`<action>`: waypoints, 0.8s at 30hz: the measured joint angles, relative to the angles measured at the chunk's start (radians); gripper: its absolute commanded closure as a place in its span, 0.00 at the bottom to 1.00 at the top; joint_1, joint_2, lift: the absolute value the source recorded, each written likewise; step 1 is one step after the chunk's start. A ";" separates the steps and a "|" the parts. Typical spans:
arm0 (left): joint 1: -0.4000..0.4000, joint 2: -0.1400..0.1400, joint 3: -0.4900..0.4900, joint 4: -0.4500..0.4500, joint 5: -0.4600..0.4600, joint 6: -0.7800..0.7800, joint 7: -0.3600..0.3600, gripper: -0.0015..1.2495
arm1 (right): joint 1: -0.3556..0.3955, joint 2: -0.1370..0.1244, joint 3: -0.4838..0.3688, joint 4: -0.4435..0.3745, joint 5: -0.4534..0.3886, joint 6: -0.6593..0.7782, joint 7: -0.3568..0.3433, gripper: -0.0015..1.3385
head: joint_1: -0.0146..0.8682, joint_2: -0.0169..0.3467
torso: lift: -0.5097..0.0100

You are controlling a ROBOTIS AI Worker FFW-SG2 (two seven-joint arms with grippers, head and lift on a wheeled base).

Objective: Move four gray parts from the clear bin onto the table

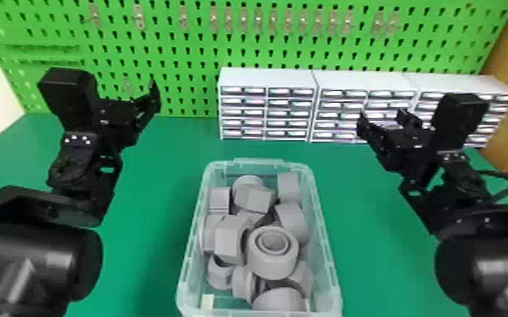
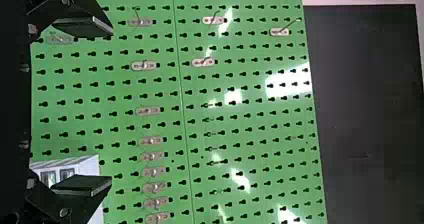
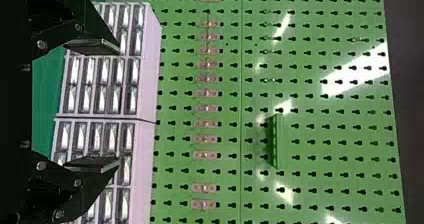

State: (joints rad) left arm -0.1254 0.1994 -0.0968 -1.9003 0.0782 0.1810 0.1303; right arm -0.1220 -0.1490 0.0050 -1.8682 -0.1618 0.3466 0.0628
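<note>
I have the left gripper (image 2: 111, 106) up to the left of the clear plastic bin (image 1: 258, 162) and the right gripper (image 3: 119, 104) up to its right, both with their flat black fingers spread and nothing between them. The matte gray parts (image 1: 255, 198) I'm after lie heaped inside the bin, at odd tilts and leaning on one another. My first worry is the thick gray ring-shaped part (image 1: 272, 263) on top, towards the bin's near end: pinch its curved wall off-centre and it could roll or squirt away. The faceted gray block (image 1: 228, 240) just to its left touches its neighbours, so a finger pushed down there may jam or drag a second part up. Parts against the bin's walls leave me little finger room, and a knock on the rim could shove the bin across the green table (image 1: 147, 253). Round ones, let go carelessly beside the bin, may roll.
</note>
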 measured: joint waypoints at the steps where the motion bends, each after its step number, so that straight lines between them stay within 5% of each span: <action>1: 0.000 0.000 0.000 0.000 0.000 0.000 0.000 0.18 | 0.000 0.000 0.002 0.001 0.000 0.000 0.000 0.35 | 0.78 0.14 | 0.89; 24: 0.000 0.000 -0.005 -0.003 0.000 0.000 0.000 0.18 | 0.001 -0.001 0.017 0.009 -0.006 0.006 0.000 0.35 | 0.78 0.14 | 0.89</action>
State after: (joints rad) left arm -0.1257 0.1994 -0.1014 -1.9037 0.0782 0.1810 0.1303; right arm -0.1210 -0.1504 0.0223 -1.8592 -0.1680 0.3527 0.0628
